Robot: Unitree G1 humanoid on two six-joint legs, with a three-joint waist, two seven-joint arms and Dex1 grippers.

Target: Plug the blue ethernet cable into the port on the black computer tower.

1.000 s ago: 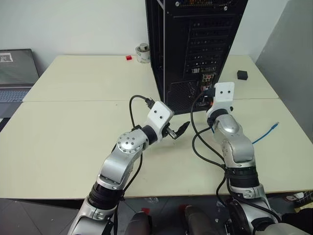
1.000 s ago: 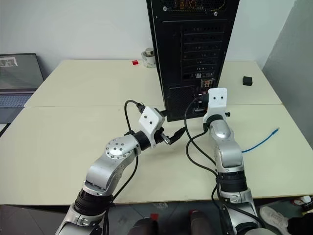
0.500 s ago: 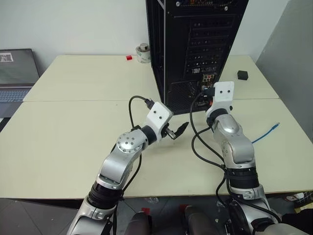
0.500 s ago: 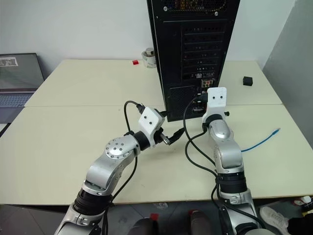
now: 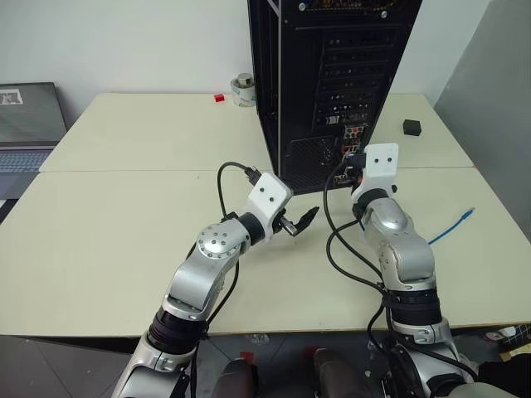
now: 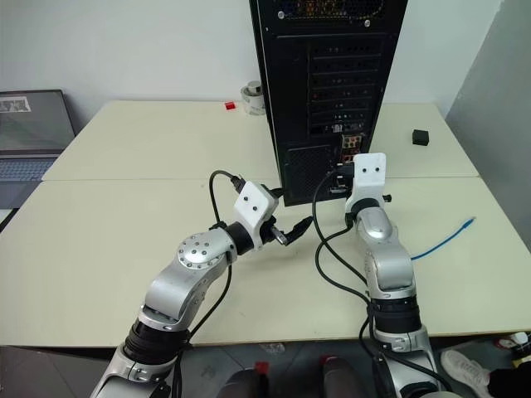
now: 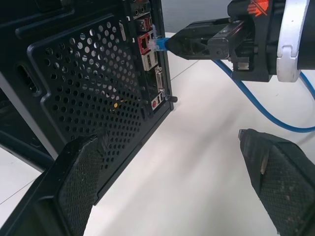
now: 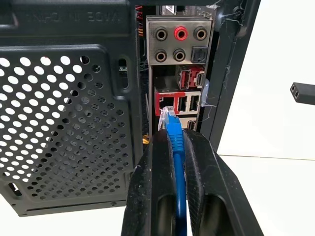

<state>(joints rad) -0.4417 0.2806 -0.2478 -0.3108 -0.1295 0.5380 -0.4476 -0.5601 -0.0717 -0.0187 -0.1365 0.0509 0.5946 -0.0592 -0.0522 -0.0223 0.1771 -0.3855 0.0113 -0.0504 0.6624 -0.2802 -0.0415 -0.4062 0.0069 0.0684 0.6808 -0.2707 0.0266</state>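
Observation:
The black computer tower [image 5: 332, 75] stands at the table's middle back, its rear face toward me. My right gripper [image 8: 175, 135] is shut on the blue ethernet cable [image 8: 175, 142], holding it level just behind its clear plug [image 8: 166, 117]. The plug's tip is at the red-framed port [image 8: 166, 102] on the rear panel; I cannot tell whether it is inside. In the left wrist view the plug [image 7: 156, 44] meets the panel. The rest of the cable [image 5: 452, 222] trails over the table to the right. My left gripper [image 5: 300, 220] is open and empty, low beside the tower's mesh grille [image 7: 93, 93].
A grey laptop [image 5: 29, 124] sits at the far left. A tape roll [image 5: 242, 89] and a small red block [image 5: 218, 98] lie behind the tower's left side, and a small black box [image 5: 411, 126] lies to its right. Round audio jacks [image 8: 179, 42] sit above the port.

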